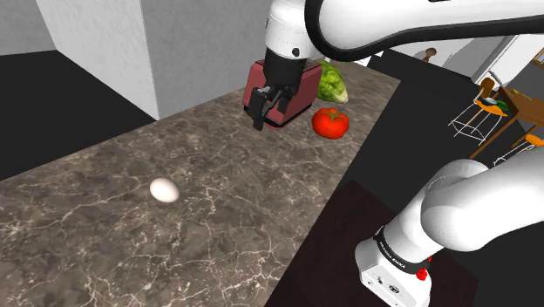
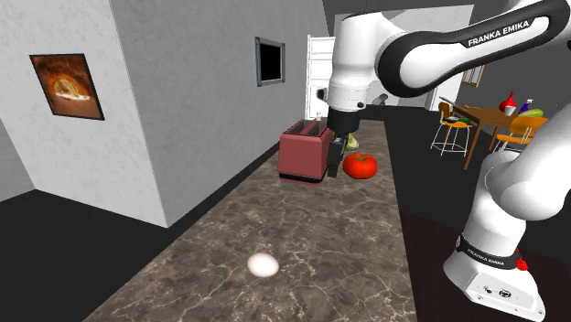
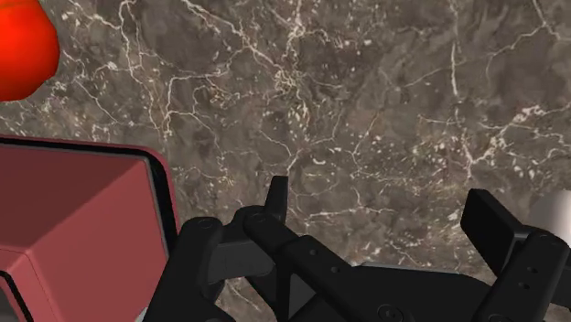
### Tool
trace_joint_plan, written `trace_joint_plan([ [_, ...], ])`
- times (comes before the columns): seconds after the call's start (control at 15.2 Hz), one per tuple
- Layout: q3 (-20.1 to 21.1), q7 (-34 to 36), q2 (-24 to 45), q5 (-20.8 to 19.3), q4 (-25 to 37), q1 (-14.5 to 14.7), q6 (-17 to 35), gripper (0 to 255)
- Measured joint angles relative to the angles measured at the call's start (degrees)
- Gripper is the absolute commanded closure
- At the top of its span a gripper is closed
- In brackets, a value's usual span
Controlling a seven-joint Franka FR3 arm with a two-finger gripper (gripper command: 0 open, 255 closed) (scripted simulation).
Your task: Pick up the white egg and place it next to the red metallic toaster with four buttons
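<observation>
A white egg (image 1: 164,189) (image 2: 263,265) lies alone on the dark marbled counter (image 1: 227,235), well away from the toaster. The red toaster (image 1: 261,77) (image 2: 305,154) (image 3: 82,220) stands at the counter's far end. My black gripper (image 1: 268,112) (image 2: 340,137) (image 3: 384,215) hovers above the counter just beside the toaster, far from the egg. Its fingers (image 3: 277,197) stand apart and open, with bare counter between them.
A red tomato (image 1: 330,122) (image 2: 360,166) (image 3: 23,46) and a green lettuce (image 1: 331,83) sit close to the toaster. A grey wall (image 2: 201,101) runs along one side of the counter. The other side drops to a dark floor by the stand (image 1: 392,279).
</observation>
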Motion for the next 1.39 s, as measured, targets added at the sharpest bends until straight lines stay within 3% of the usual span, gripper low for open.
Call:
trace_joint_plan([
  [0.33, 6.28, 6.45, 8.47, -3.23, 3.28, 0.17, 4.32, 0],
  [0.73, 12.88, 16.29, 23.09, -12.74, 12.13, 0.26, 6.57, 0],
  [0.99, 15.07, 23.72, 33.39, -20.91, 18.09, 3.01, 6.76, 0],
  [1.39, 14.22, 31.19, 47.59, -31.18, 29.4, 10.47, 3.8, 0],
])
